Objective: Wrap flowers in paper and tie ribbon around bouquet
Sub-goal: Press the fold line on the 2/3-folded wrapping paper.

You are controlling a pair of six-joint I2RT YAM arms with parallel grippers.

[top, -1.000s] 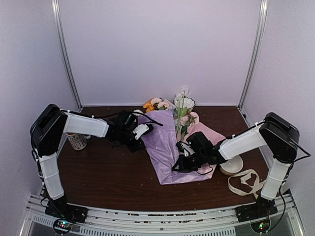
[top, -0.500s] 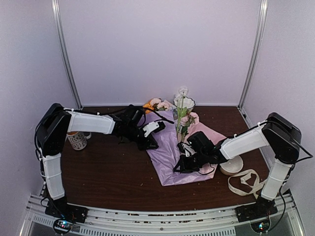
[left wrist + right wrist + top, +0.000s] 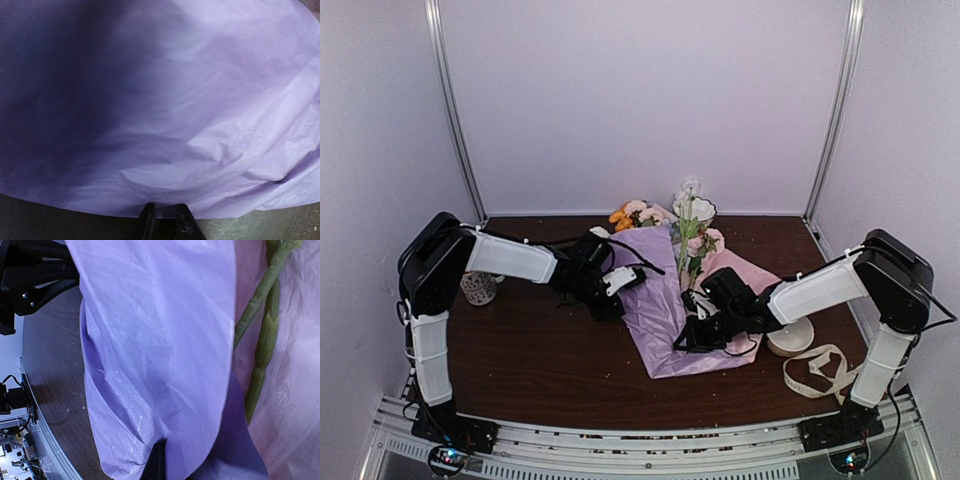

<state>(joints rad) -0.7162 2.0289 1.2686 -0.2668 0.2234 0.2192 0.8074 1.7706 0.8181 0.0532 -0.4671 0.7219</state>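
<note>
Dark desk [image 3: 540, 360] inside white walls. The paper [image 3: 660, 300] lies mid-desk toward the far edge, its left flap raised over the flowers [image 3: 692, 235]. The left gripper [image 3: 167, 215] is at that flap's edge, jaws nearly together, grip unconfirmed. The right gripper [image 3: 692, 330] is pressed together at the near fold. The ribbon [image 3: 817, 372] lies by the near right corner. Judgement: the sheet is light, limp and tear-prone, so take it lightly by an edge.

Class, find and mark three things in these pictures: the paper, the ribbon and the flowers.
paper [image 3: 650, 305]: top view, middle of the lilac side.
ribbon [image 3: 798, 368]: top view, left bend of the loop.
flowers [image 3: 266, 337]: right wrist view, on a green stem.
</note>
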